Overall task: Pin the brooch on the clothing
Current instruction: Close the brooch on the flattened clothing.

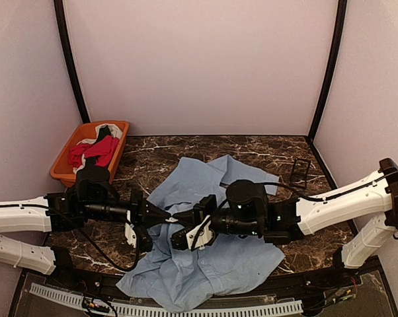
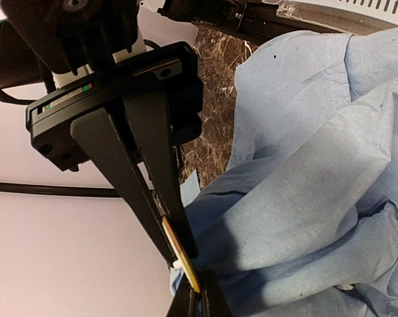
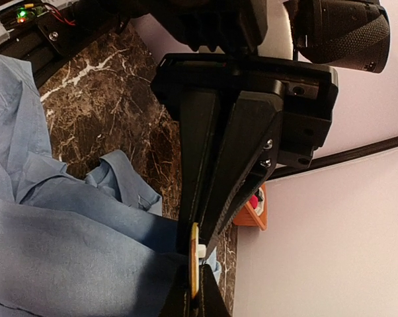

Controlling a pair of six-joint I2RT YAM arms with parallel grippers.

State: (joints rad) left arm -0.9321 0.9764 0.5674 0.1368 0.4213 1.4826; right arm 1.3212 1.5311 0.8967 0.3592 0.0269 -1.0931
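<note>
Brooch is pinched edge-on between my left gripper and right gripper, both clamped shut on it, tip to tip, just above the crumpled light blue shirt. Shirt's spread over a dark marble counter, with pale walls around and an orange bin at back left.

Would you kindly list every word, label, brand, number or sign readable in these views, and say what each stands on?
None: no text is readable in any view.
The shirt is plain blue fabric.
The brooch, pinched edge-on by the left gripper and right gripper, shows no lettering.
The orange basket bears no visible print.
</note>
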